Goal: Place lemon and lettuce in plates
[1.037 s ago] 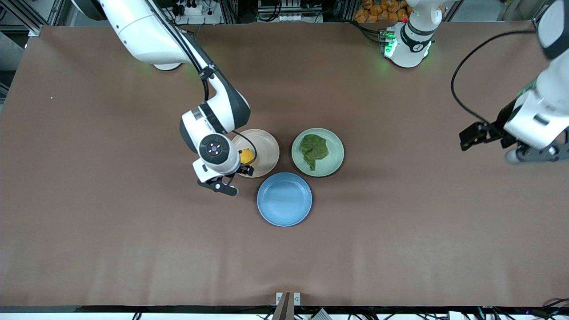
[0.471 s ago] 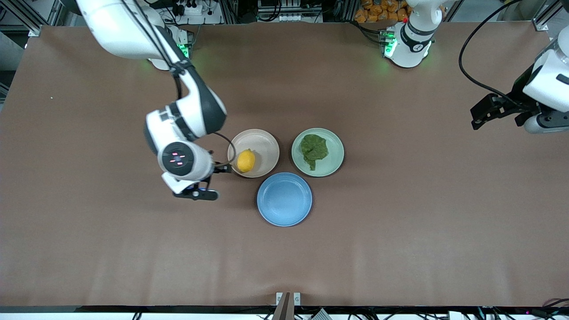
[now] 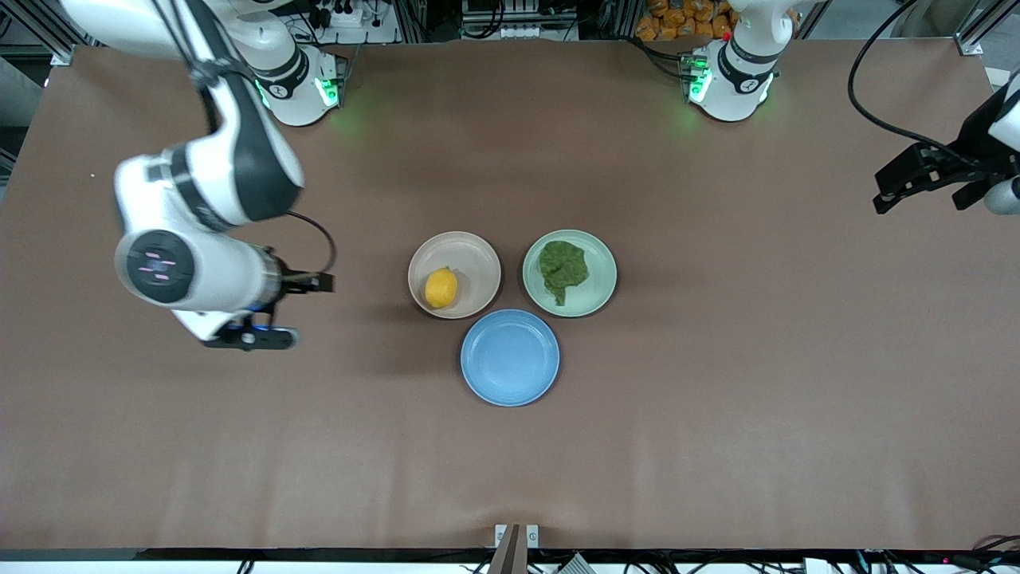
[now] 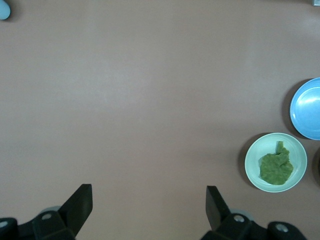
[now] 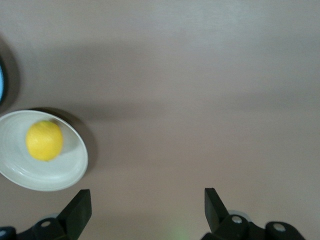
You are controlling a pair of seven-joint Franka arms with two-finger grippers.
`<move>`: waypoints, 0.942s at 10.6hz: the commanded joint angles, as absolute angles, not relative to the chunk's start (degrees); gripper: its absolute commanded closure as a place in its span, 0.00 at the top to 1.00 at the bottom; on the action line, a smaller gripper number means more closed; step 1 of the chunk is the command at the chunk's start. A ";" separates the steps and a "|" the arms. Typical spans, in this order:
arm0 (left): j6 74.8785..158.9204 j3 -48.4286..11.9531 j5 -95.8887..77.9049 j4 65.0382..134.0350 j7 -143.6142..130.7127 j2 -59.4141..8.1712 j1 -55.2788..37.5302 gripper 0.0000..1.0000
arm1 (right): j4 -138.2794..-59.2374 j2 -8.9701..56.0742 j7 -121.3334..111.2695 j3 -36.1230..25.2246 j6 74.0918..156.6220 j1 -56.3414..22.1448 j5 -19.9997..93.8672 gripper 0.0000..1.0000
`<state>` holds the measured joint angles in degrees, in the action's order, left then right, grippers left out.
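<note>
The lemon [image 3: 441, 288] lies on the pale beige-pink plate [image 3: 475, 258]. The lettuce [image 3: 562, 269] lies on the mint green plate [image 3: 594, 288] beside it. My right gripper [image 3: 276, 311] is open and empty, up over bare table toward the right arm's end, well apart from the beige plate. Its wrist view shows the lemon [image 5: 44, 140] on that plate [image 5: 62, 172] and the open gripper [image 5: 146, 202]. My left gripper [image 3: 940, 187] is open and empty at the left arm's end of the table. Its wrist view shows the gripper [image 4: 149, 200], the lettuce [image 4: 275, 166] and the green plate [image 4: 255, 152].
An empty blue plate [image 3: 510, 358] sits nearer to the front camera than the two other plates and close to both. It also shows in the left wrist view [image 4: 307, 107]. The brown table [image 3: 717, 414] stretches wide around the plates.
My right gripper let go of the lemon on the beige plate, then rose and moved away toward the right arm's end. My left gripper drew back toward its own end.
</note>
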<state>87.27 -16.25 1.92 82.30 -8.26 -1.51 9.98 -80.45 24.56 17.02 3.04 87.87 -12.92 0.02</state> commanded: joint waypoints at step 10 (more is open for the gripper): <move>85.08 -4.57 0.35 83.58 -5.36 1.15 -1.05 1.00 | -81.74 10.47 0.62 3.34 79.19 3.68 -1.23 1.00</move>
<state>85.42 -5.49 1.88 82.83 -6.87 0.33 -0.48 -80.50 13.01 1.09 2.79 79.74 2.03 -0.31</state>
